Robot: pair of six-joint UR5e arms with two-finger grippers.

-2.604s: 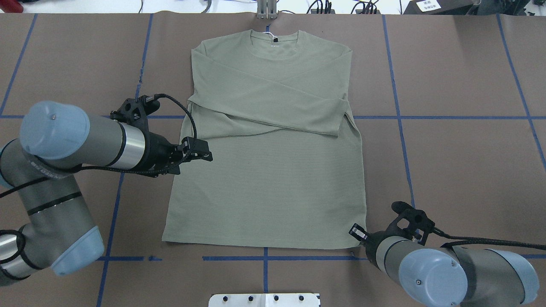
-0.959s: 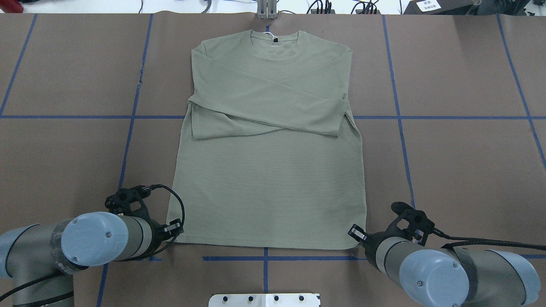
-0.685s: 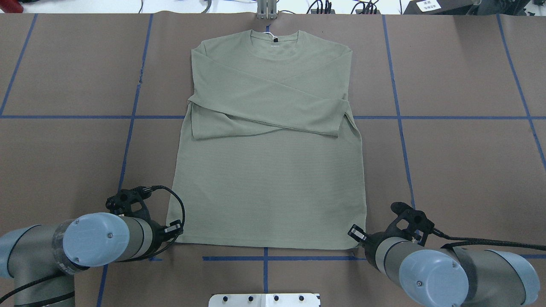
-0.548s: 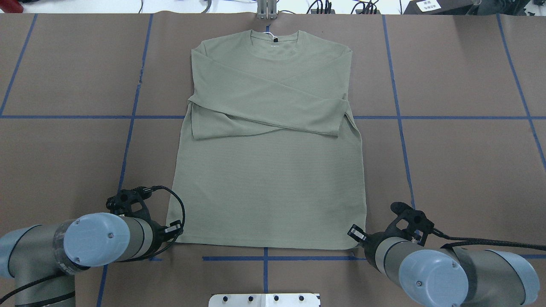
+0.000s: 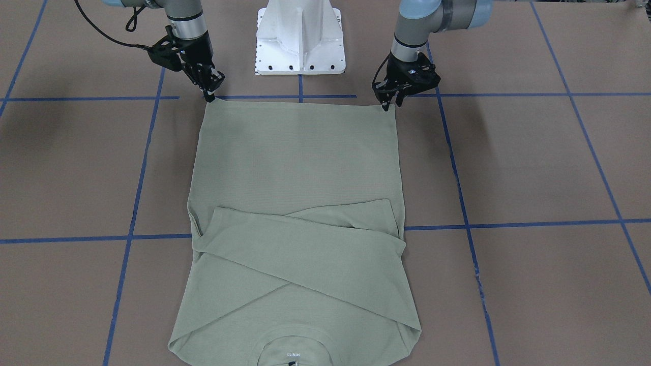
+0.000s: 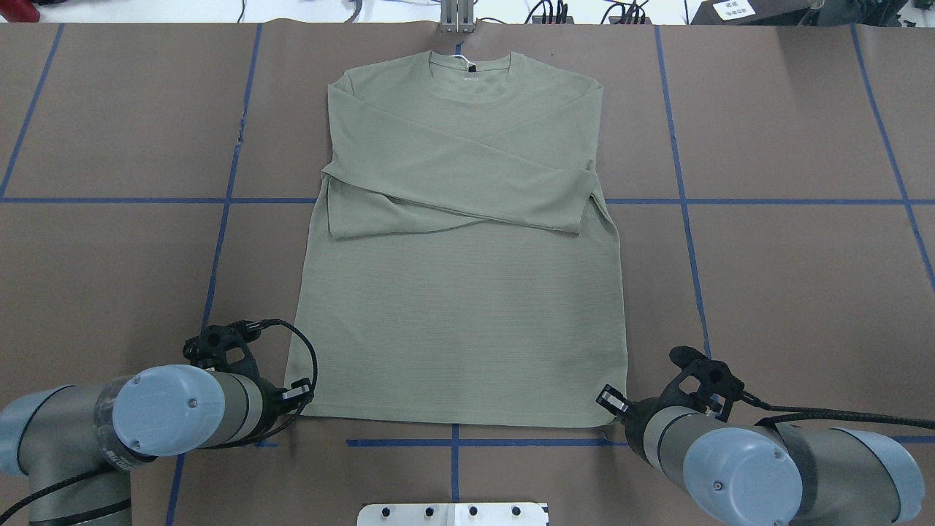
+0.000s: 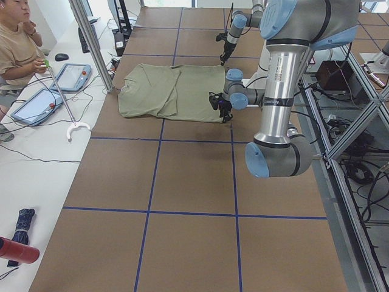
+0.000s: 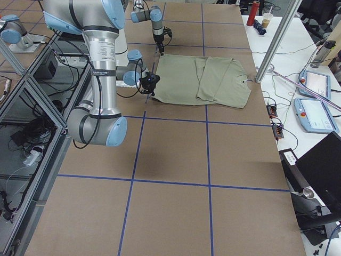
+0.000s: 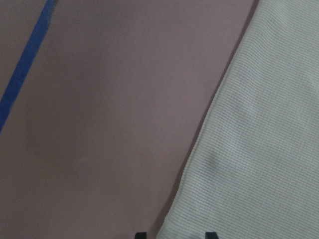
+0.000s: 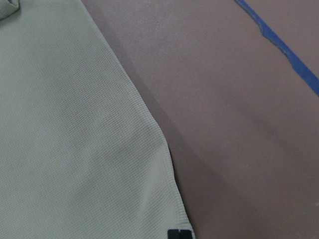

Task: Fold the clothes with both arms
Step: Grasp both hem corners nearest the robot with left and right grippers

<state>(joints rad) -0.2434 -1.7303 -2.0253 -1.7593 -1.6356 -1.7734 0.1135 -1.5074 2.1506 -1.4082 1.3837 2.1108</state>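
front view: shirt (image 5: pixel 295 168) labelled "miniso" is pinched at its 11 o'clock hem corner by right gripper (image 5: pixel 209 96); 1 o'clock corner is straddled by spread left gripper (image 5: pixel 390 105).

Pale sage-green all over on the shirt (image 6: pixel 467 307), no print, just a fine waffle-ish knit grid up close, plus tiny white lettering (image 5: pixel 292 354) inside the collar. Flat matte brown for the table (image 6: pixel 789 292), marked off into big squares by blue tape lines (image 6: pixel 796 201). Silver-grey tubes with light-blue caps on the left arm (image 6: pixel 168 409) and right arm (image 6: pixel 738 467). Plain black for the left gripper (image 5: pixel 390 105) and right gripper (image 5: pixel 209 96). White on the pedestal base (image 5: pixel 300 35), with a row of small dark dots along its edge.
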